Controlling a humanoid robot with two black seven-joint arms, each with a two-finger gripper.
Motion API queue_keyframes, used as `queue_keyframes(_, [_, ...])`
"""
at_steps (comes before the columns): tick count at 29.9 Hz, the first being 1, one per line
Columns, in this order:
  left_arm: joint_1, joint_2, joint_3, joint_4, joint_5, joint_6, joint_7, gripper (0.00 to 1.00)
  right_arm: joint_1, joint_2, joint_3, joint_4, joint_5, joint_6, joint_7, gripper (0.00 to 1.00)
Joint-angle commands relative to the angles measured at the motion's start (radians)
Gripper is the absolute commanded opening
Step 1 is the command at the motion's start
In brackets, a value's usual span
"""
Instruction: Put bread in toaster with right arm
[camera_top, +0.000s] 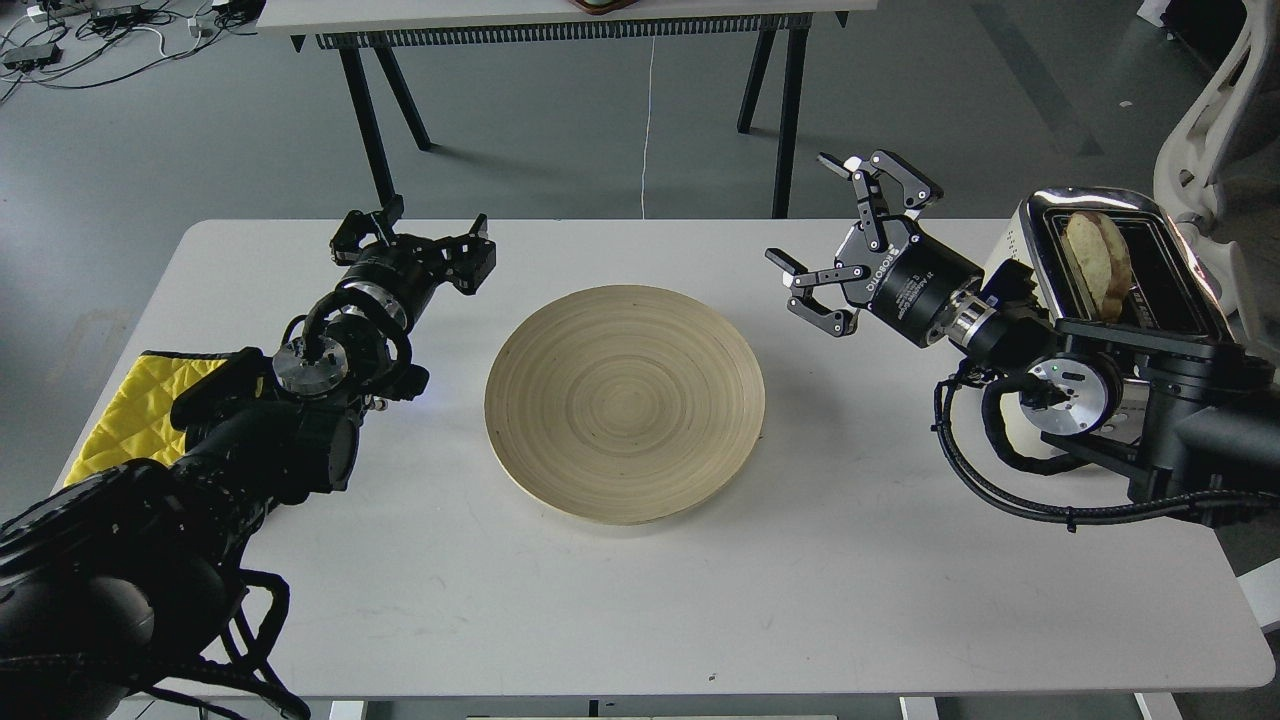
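The bread (1097, 262) stands upright in one slot of the toaster (1040, 250), its upper half still proud of the chrome top, at the right end of the table (640, 600). The right end effector (838, 240) is released, fingers spread wide and grasping nothing, and hangs above the table between the wooden plate (625, 400) and the toaster. The bread lies to the right of that end effector, near it but apart, with the arm's wrist and the toaster's near wall between them. Judged from this, placement is essentially made and the step in hand is clearing the arm. To do it well, the arm should draw away from the toaster without its wrist or trailing cable brushing the toaster body, which sits near the table's right edge; any contact could shift the appliance or tip the slice. If the slice must sit deeper, a light downward press on its top crust would serve, not a sideways one. The left end effector (425, 245) also stands open and empty over the far left of the table, beside a yellow cloth (130, 410). The plate is bare.
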Motion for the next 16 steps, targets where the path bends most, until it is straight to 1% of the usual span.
queue_keyframes(1, [0.0, 0.0, 0.0, 0.0, 0.0, 0.0, 0.0, 1.0, -0.007, 0.02, -0.001, -0.038, 0.002, 0.0, 0.0, 0.99])
queue_keyframes(16, [0.0, 0.0, 0.0, 0.0, 0.0, 0.0, 0.0, 1.0, -0.027, 0.032, 0.009, -0.059, 0.002, 0.0, 0.0, 0.99])
